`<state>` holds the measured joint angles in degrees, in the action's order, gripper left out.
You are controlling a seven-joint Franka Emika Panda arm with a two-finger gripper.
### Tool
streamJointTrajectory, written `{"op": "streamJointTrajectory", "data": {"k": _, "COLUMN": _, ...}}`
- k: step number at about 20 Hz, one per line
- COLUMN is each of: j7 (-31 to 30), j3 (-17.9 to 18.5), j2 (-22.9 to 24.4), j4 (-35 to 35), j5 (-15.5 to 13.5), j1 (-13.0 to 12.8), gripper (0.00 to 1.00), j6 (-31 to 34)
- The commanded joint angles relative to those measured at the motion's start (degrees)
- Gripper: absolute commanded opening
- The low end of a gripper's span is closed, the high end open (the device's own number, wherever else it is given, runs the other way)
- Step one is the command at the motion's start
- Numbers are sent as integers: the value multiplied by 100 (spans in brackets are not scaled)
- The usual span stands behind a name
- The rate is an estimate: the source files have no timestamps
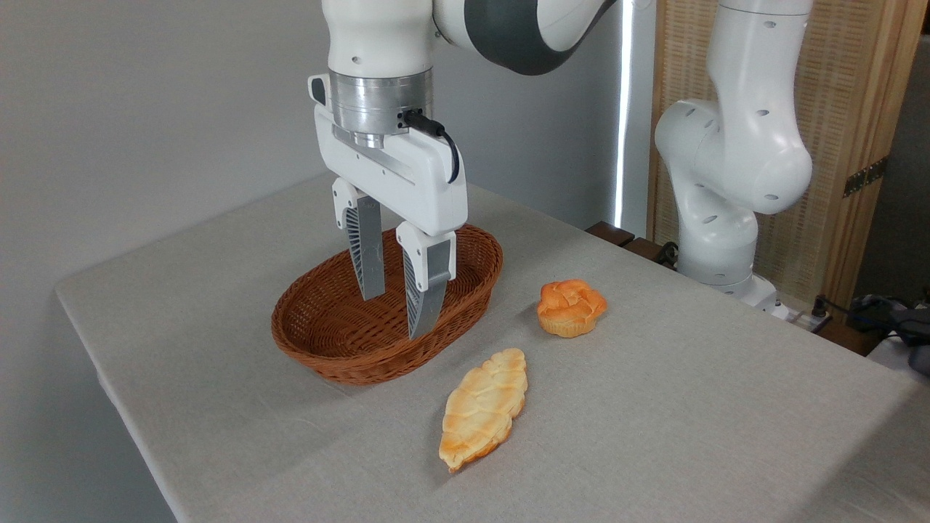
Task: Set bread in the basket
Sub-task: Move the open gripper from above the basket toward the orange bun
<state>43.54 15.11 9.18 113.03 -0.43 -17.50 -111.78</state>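
The bread [571, 307], a small round orange-golden bun with a swirled top, sits on the grey tablecloth to the right of the basket. The basket [327, 349] is an oval brown wicker one, shallow, with nothing showing inside. My gripper [397, 314] hangs above the basket's middle, pointing down, open, with nothing between its grey fingers [368, 254]. The bun lies well to the right of the gripper, apart from it.
A longer, paler braided loaf [484, 407] lies in front of the bun, near the basket's right end. The arm's white base [719, 218] stands at the table's far right. The table's left edge [109, 370] drops off close to the basket.
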Motion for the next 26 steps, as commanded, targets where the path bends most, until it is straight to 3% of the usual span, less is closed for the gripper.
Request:
{"op": "streamJointTrajectory", "data": {"k": 1, "j7": -13, "j3": 44, "j2": -108, "j4": -36, "j5": -37, "j1": -8, "gripper": 100, "j6": 356}}
{"op": "streamJointTrajectory", "data": {"k": 16, "j7": 22, "j3": 36, "j2": -57, "j4": 166, "j5": -28, "j1": -34, "gripper": 100, "j6": 359}}
{"op": "streamJointTrajectory", "data": {"k": 21, "j7": 514, "j3": 44, "j2": 496, "j4": 868, "j5": -10, "j1": -61, "gripper": 100, "j6": 341}}
{"op": "streamJointTrajectory", "data": {"k": 26, "j7": 1155, "j3": 149, "j2": 1348, "j4": 1677, "j5": 16, "j1": -34, "gripper": 100, "j6": 420}}
